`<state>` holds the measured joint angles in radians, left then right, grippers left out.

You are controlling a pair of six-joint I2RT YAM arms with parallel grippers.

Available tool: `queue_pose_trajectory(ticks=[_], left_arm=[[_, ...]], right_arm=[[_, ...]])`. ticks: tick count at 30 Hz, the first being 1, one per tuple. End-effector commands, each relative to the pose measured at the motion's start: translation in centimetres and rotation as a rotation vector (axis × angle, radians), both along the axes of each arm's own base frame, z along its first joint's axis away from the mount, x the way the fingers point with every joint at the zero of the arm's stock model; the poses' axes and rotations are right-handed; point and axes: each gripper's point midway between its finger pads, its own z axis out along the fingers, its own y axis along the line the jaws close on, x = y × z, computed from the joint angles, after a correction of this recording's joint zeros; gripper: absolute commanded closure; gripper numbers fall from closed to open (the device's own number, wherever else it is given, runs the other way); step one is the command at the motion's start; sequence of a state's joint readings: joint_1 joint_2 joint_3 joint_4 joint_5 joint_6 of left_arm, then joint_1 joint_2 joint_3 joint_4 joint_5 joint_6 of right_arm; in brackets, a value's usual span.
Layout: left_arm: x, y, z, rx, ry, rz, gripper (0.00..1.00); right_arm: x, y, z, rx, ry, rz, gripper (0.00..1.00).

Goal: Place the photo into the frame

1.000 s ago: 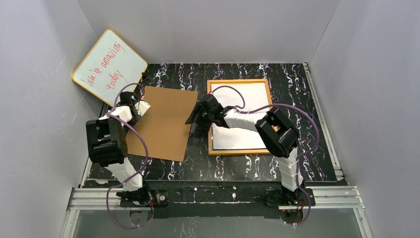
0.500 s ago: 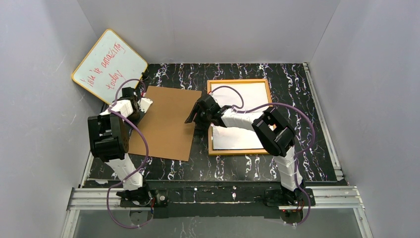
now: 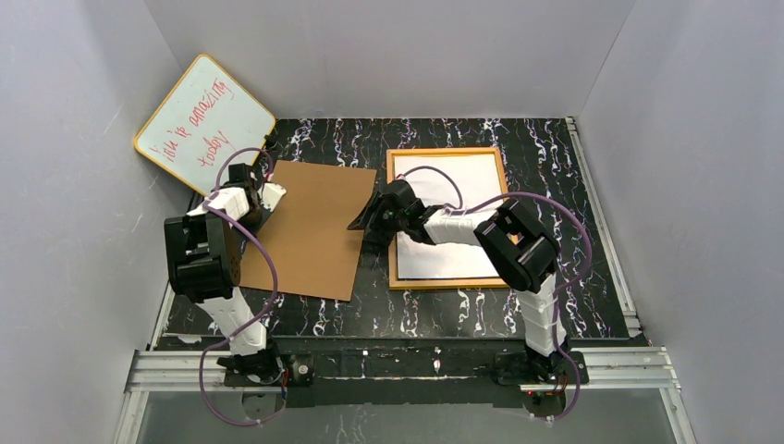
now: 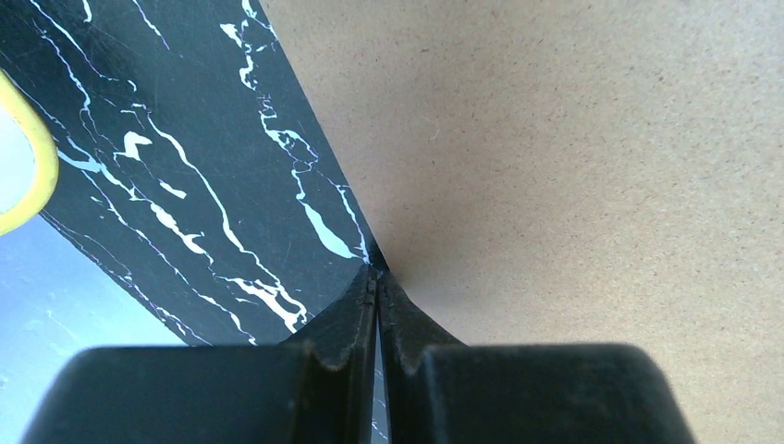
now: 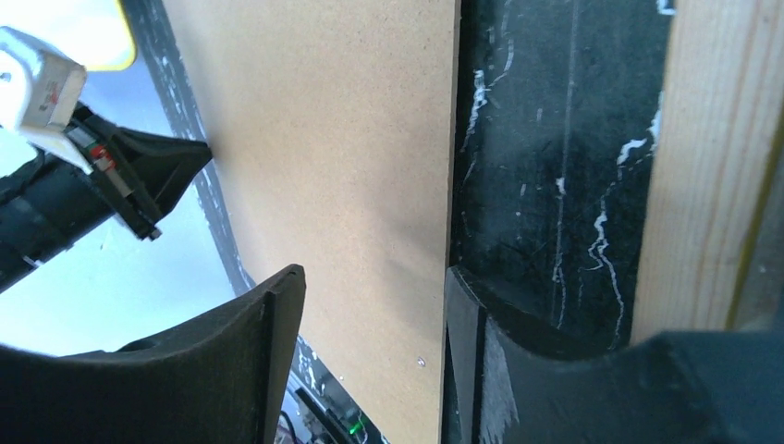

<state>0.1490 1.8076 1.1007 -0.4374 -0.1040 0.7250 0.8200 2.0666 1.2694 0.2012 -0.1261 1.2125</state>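
The right arm point(image 3: 462, 225) partly hides frame point(image 3: 444, 151) (left rail).

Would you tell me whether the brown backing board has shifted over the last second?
Yes. The brown backing board has slid slightly to the right in the top view, narrowing the strip of dark table between it and the frame.
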Motion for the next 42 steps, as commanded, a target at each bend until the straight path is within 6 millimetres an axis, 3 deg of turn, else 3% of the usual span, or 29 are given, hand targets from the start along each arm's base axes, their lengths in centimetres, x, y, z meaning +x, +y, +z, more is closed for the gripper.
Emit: queue_pose_trajectory(ticks=[1,6,9,15,21,24,27,30,32,35,38,42], left_arm=[[-9.0,-8.2,-5.1,-0.35,0.341,-0.04,0.99],[-9.5,-8.8,-5.0,-0.385,0.37,-0.039,0.99],[-9.5,-9.4,-4.5,-0.421,0.387,-0.041,0.99],[-9.4,-10.6,-2.9,-0.496,0.395,-0.053,0.99],[-9.2,-10.7,-2.0,-0.501,0.38,-0.056,0.99],[-8.6,-10.4,-1.4,-0.482,0.347,-0.071,0.98],[-6.7,-10.1,0.2,-0.464,0.269,-0.086,0.86],[-3.8,-10.3,4.1,-0.472,0.152,-0.121,0.55],[-2.1,-10.8,8.3,-0.49,0.041,-0.165,0.36],[-1.8,-12.1,14.4,-0.523,-0.094,-0.273,0.14],[-4.2,-14.3,20.4,-0.538,-0.229,-0.468,0.04],[-9.6,-16.7,24.3,-0.475,-0.376,-0.759,0.02]], right_arm=[[-2.8,5.5,16.5,0.476,-0.23,0.212,0.38],[-4.4,5.3,20.5,0.603,-0.292,0.256,0.4],[-5.0,5.3,21.7,0.63,-0.313,0.288,0.41],[-5.3,5.3,20.2,0.617,-0.272,0.295,0.42],[-4.7,4.3,18.5,0.495,-0.247,0.238,0.43],[-4.1,2.7,18.8,0.389,-0.271,0.189,0.52],[-3.5,0.7,18.8,0.262,-0.28,0.146,0.62],[-3.2,-1.2,18.5,0.149,-0.269,0.116,0.75],[-2.8,-2.6,18.0,0.093,-0.241,0.084,0.87],[-1.5,-3.8,18.3,0.1,-0.181,0.024,0.99],[0.2,-4.1,19.8,0.14,-0.128,-0.044,0.99],[2.0,-3.7,23.5,0.21,-0.062,-0.145,0.99]])
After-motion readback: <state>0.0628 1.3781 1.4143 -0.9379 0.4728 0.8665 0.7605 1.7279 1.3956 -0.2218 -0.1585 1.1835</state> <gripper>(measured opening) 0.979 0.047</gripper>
